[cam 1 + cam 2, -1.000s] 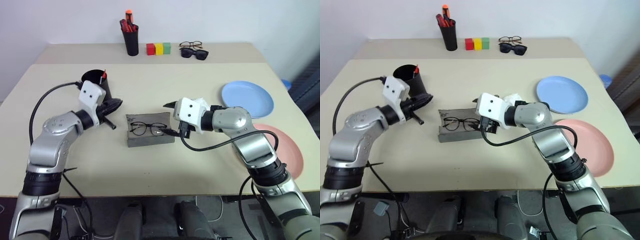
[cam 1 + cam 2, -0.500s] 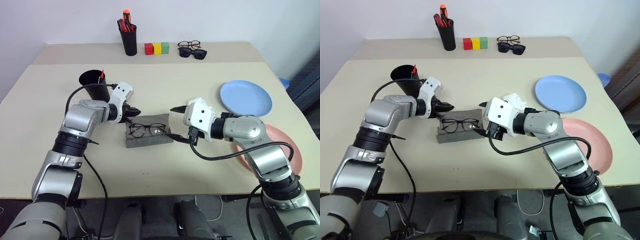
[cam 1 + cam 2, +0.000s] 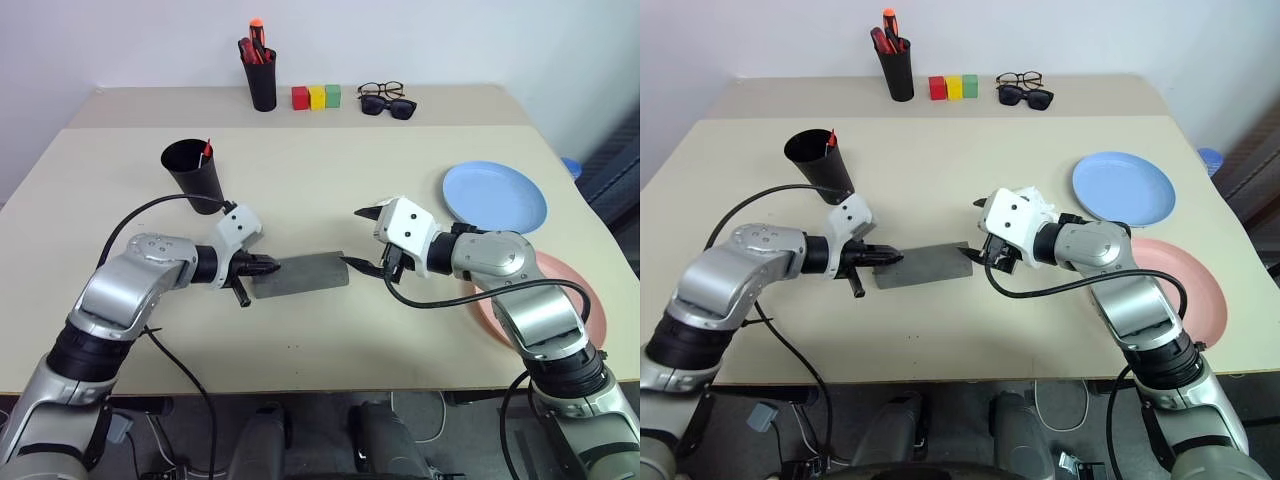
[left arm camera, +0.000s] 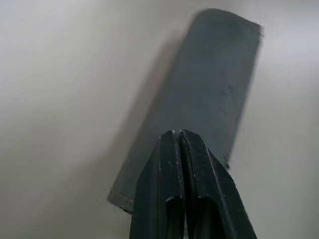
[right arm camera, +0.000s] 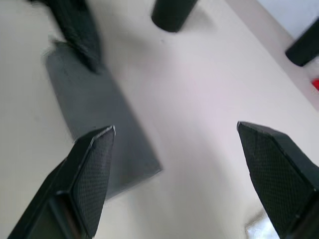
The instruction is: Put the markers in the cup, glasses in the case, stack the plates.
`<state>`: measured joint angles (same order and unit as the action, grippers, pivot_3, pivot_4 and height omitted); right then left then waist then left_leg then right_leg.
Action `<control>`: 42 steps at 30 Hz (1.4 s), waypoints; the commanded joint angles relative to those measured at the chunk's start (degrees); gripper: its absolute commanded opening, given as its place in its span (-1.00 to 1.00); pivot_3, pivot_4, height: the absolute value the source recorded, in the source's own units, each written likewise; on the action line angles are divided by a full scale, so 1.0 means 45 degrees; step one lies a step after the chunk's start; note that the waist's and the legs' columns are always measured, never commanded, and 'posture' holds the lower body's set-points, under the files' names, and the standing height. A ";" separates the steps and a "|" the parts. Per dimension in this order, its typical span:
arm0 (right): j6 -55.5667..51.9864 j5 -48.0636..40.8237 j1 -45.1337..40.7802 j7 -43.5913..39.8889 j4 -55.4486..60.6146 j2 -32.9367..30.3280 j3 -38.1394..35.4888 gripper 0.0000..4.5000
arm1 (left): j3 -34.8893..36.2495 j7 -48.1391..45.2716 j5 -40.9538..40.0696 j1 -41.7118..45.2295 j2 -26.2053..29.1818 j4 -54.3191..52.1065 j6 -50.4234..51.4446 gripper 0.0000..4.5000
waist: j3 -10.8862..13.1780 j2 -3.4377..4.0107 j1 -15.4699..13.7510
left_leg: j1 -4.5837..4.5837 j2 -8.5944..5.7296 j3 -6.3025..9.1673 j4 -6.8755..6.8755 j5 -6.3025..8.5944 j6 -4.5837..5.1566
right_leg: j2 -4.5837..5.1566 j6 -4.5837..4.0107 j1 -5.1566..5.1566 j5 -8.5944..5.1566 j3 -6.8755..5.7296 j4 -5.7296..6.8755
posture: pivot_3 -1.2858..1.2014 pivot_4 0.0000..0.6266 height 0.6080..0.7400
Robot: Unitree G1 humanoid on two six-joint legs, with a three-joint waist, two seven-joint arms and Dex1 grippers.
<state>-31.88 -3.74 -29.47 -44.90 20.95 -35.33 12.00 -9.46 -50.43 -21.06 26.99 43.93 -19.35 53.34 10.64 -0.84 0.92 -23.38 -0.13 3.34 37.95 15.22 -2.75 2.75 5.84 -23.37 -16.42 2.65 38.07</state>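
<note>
We see the grey case (image 3: 298, 274) lying shut in the middle of the bench (image 3: 330, 170), with our left hand (image 3: 268, 265) pinched tight and empty, its tips resting on the case's left end. Our right hand (image 3: 362, 238) is spread wide and holds nothing, just beside the case's right end. The black cup (image 3: 194, 173) stands behind the left hand with a red-tipped marker (image 3: 207, 150) in it, and the blue plate (image 3: 495, 196) and pink plate (image 3: 575, 300) lie side by side on the right.

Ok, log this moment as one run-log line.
case: lid shut, on table | left gripper: shut, tips at case's left end | right gripper: open, by case's right end | plates: unstacked
</note>
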 commanded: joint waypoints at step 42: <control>0.2010 0.0755 0.7339 -0.0502 0.0612 -0.4276 -0.8466 -0.98 | 0.1405 0.0714 0.0938 -0.1523 -0.2088 0.1830 -0.7203 -0.99 | 0.0015 0.0042 -0.0352 | -0.0009 -0.0004 -0.0010 -0.0004 0.0009 0.0015 | -0.0016 0.0003 0.0038 -0.0002 -0.0027 -0.0035 | 0.03 -0.52 1.00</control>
<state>-20.83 1.43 1.39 -44.31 17.74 -53.46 -18.88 -2.49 -46.02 -16.80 18.84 34.85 -11.07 22.93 10.71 -0.65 -0.66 -23.38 -0.15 3.27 37.95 15.26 -2.68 2.68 5.85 -23.16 -16.43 2.56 37.90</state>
